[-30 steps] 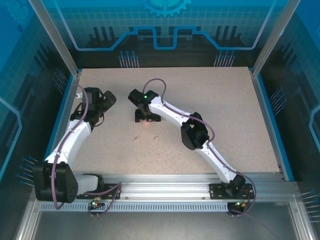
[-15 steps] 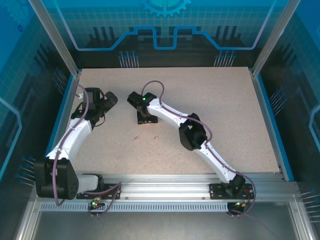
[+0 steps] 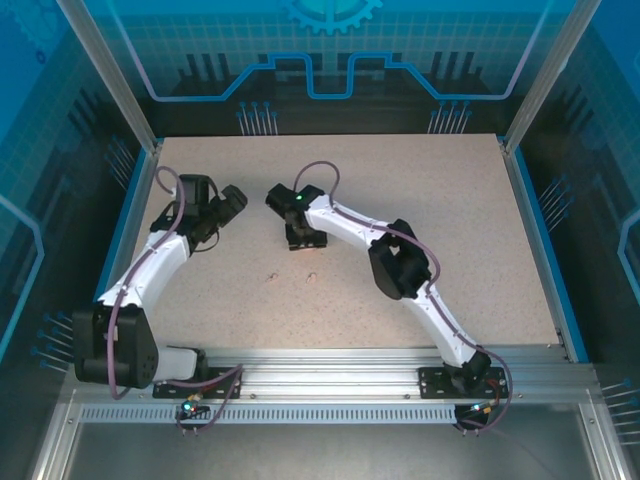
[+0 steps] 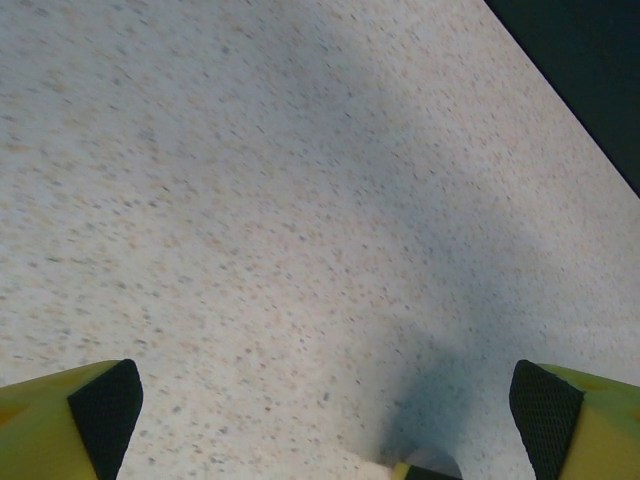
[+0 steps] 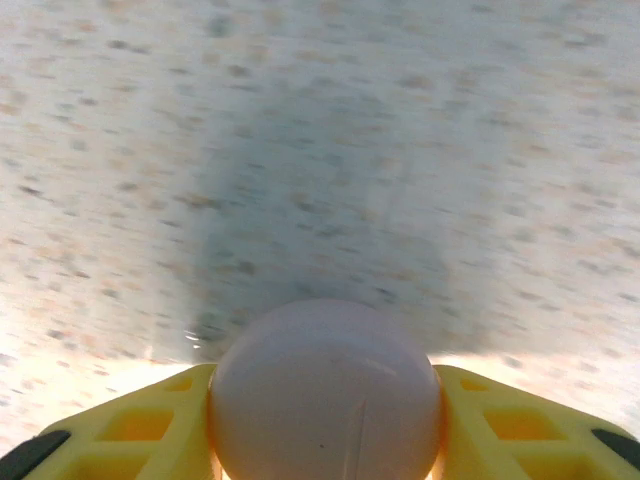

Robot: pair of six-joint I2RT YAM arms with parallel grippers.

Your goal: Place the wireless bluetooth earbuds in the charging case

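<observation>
In the right wrist view a pale, round, smooth charging case [image 5: 325, 390] sits between the yellow fingers [image 5: 150, 425], which press on both its sides: my right gripper [image 5: 325, 430] is shut on it, close above the table. From the top external view that gripper [image 3: 304, 240] is at mid-table and hides the case. Two tiny earbuds [image 3: 271, 277] [image 3: 311, 275] lie loose on the table nearer the arm bases, apart from both grippers. My left gripper [image 3: 235, 200] is to the left of the right one. Its jaws [image 4: 325, 420] stand wide open over bare table with nothing between them.
The speckled beige tabletop [image 3: 450, 220] is bordered by blue side rails [image 3: 545, 250] and an aluminium frame. The table's dark far edge [image 4: 590, 70] shows at the top right of the left wrist view.
My right gripper has closed on the case and shifted slightly right. The left gripper has swung a little to the right, still open.
</observation>
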